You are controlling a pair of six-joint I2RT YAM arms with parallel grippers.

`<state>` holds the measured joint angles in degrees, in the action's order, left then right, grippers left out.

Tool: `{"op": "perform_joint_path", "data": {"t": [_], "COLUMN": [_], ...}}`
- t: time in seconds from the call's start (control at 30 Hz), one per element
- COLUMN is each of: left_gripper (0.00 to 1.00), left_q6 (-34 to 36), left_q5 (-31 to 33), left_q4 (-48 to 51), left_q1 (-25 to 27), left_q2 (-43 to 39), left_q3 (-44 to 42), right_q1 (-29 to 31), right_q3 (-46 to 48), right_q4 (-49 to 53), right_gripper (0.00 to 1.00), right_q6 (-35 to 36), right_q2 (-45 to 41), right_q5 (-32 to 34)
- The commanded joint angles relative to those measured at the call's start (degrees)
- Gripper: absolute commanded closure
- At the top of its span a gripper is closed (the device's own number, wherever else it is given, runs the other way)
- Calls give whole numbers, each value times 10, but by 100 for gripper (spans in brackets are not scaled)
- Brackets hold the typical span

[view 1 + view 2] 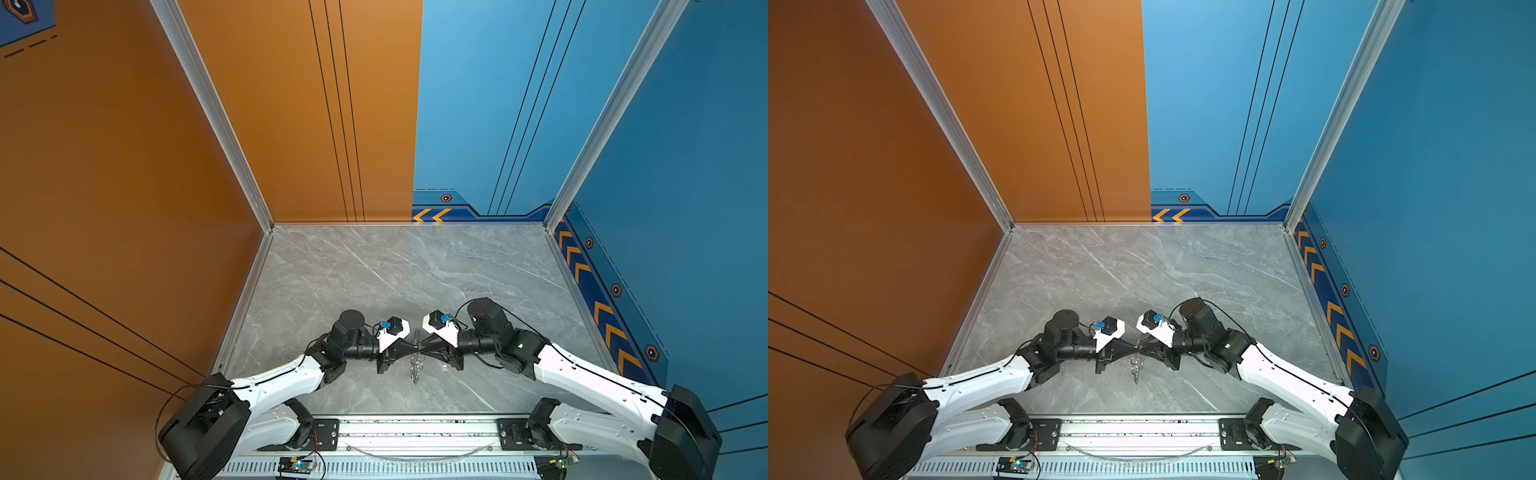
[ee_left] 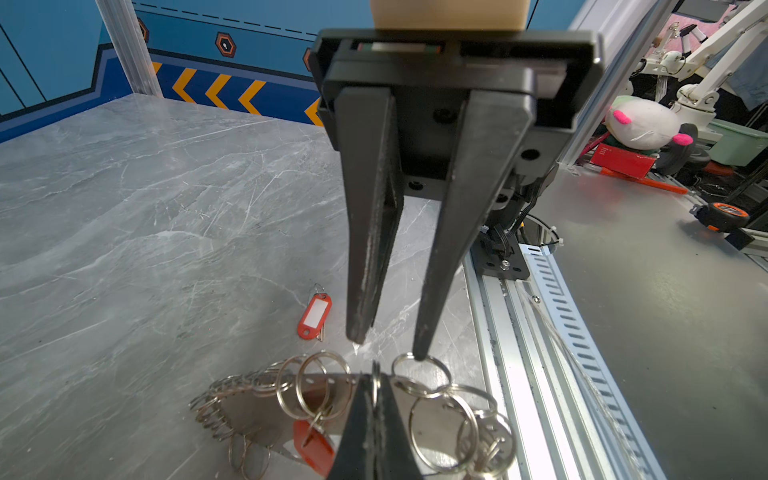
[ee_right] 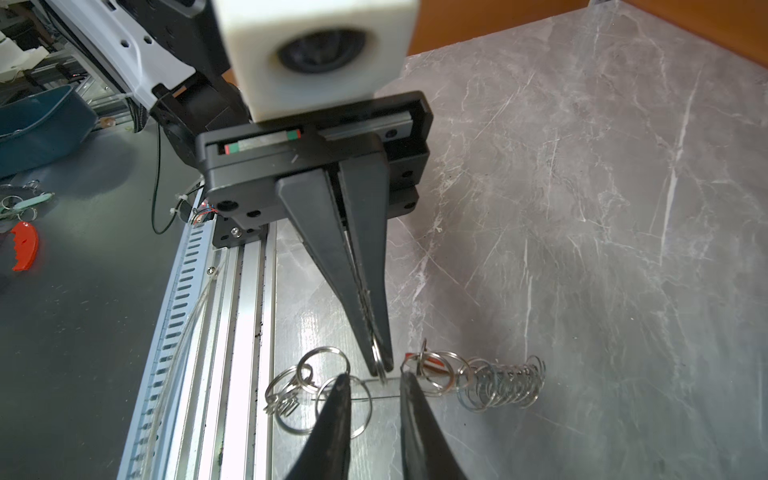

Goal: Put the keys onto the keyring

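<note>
The far half of the surface (image 1: 395, 266) lies bare from the orange wall (image 1: 124, 166) across to the blue wall (image 1: 685, 166), and an arm could pass there freely. The crowding is at the near middle. There the left gripper (image 3: 380, 365) and right gripper (image 2: 387, 348) meet tip to tip, with the keyring (image 1: 417, 357) strung crosswise between them, closing that gap. A loose key (image 2: 314, 316) tag lies on the surface close by the rings. A metal rail (image 1: 415, 432) runs along the near edge, and both arms angle in over its ends.
</note>
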<state>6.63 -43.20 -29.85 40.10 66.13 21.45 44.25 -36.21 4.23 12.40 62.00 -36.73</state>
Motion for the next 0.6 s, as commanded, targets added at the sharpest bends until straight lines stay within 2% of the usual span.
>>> {"op": "perform_joint_path", "data": {"t": [0.0,0.57], "left_gripper": [100,100], "left_q6": [6,4], "left_q5": [-19,-39], "left_q4": [-6,-6], "left_q1": [3,5], "left_q2": [4,10], "left_q3": [9,12], "right_q1": [-3,0], "right_q3": [7,10], "right_q4": [-15,-20], "right_gripper": [79,90], "right_q6": [22,35], "right_q2": [7,24], "right_q5": [-19,-3]}}
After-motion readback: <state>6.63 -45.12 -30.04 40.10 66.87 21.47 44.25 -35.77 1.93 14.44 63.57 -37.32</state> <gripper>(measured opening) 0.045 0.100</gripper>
